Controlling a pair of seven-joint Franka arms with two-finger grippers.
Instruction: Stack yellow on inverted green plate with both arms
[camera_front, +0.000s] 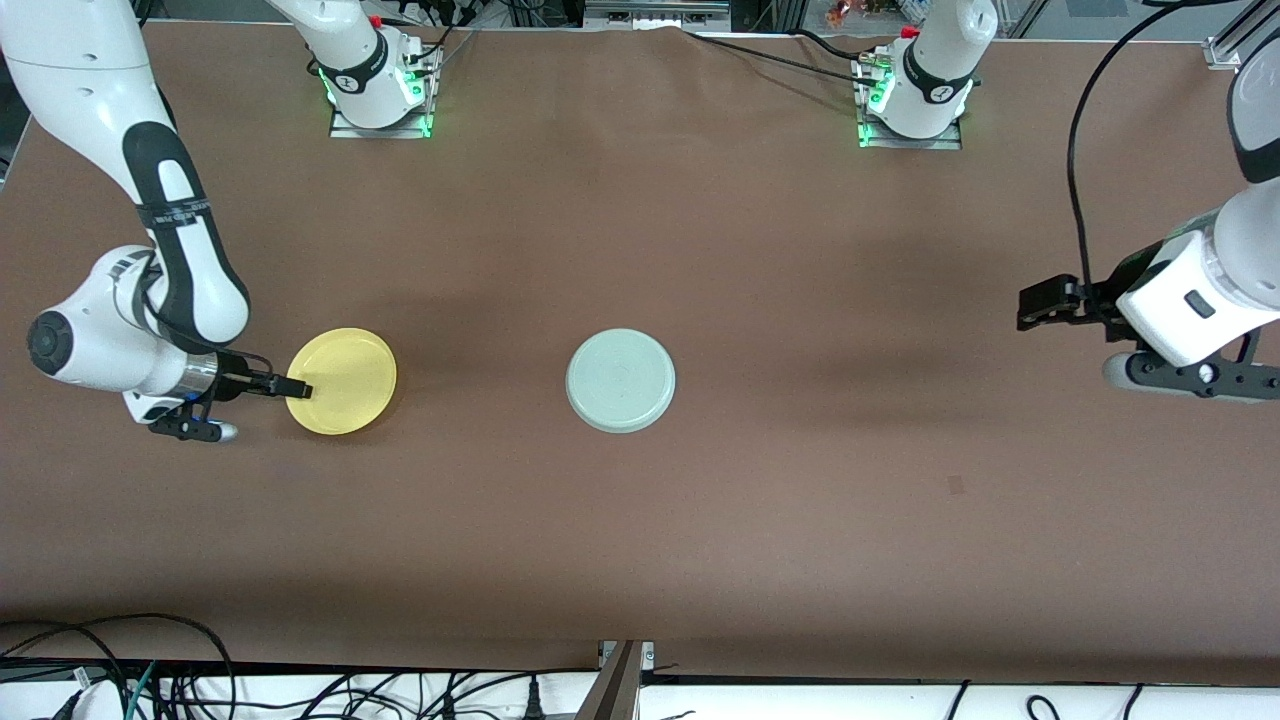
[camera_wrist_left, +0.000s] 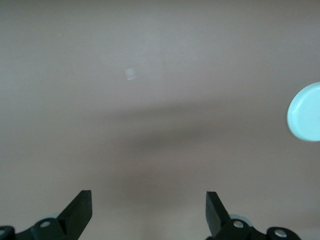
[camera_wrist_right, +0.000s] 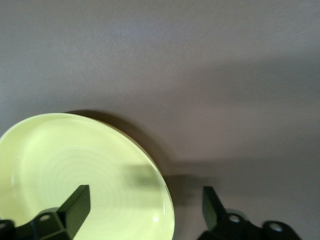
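Front view with both wrist views. The yellow plate (camera_front: 343, 381) lay on the brown tabletop (camera_front: 700, 250) toward the right arm's end, and the inverted green plate (camera_front: 620, 380) lay underside up near the middle of the tabletop, well apart from the yellow plate and about as near to the front camera.

The right tool (camera_front: 297, 389) stood low at the yellow plate's rim, on the side toward the right arm's end of the tabletop. In the right wrist view its 2 fingers (camera_wrist_right: 75, 207) were spread wide, 1 over the plate's (camera_wrist_right: 80, 175) inner surface and the other outside the rim over bare tabletop, so that the rim lay between them; the jaws were not closed on the plate, and contact with it could not be told.

The left tool (camera_front: 1030, 305) hung above bare tabletop at the left arm's end, well apart from both plates, where the left arm was moving. In the left wrist view its 2 fingers (camera_wrist_left: 80, 210) stood wide apart with nothing between them, and the green plate's (camera_wrist_left: 306, 112) edge showed at the frame's border.
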